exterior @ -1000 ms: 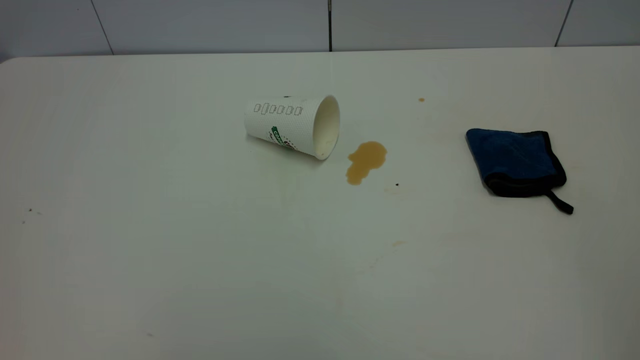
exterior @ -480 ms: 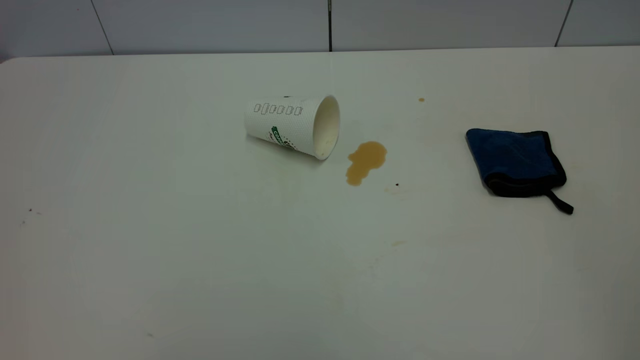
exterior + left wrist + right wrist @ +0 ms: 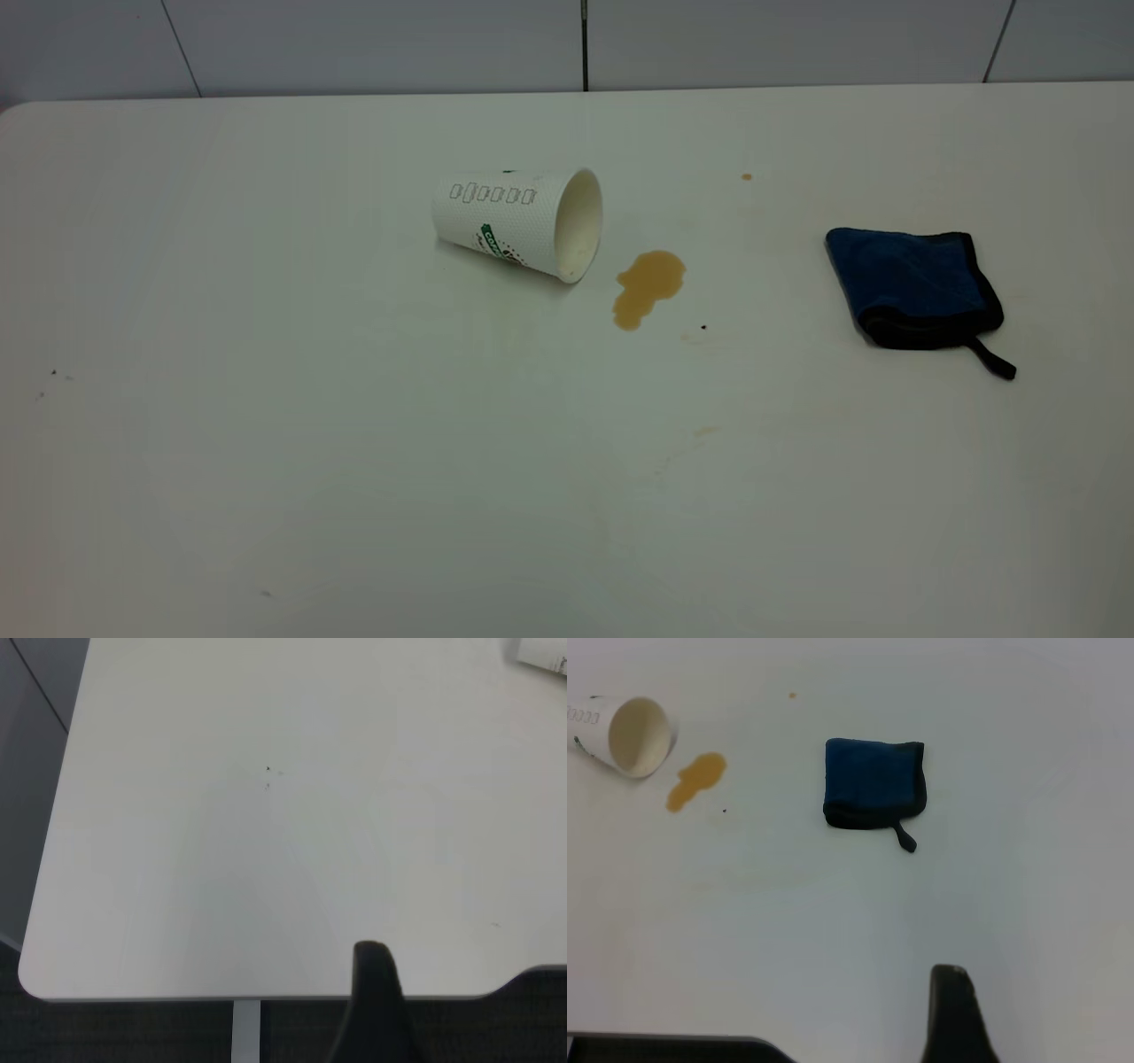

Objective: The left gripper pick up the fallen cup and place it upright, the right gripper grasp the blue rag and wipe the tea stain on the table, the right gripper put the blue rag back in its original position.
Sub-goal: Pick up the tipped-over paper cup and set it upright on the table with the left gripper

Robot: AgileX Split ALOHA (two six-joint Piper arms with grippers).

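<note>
White paper cup (image 3: 518, 223) sideways, mouth toward tea stain (image 3: 648, 285); left gripper (image 3: 376, 1005) and right gripper (image 3: 954, 1014) openness unclear.

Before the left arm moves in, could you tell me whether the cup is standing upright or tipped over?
Tipped over: the cup lies on its side on the table, mouth facing the tea stain.

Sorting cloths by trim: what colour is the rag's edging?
Black, around the dark blue rag; it shows best in the exterior view.

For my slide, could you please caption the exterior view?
Fallen cup lying mouth toward a tea stain on the white table, blue rag folded off to the right.
</note>
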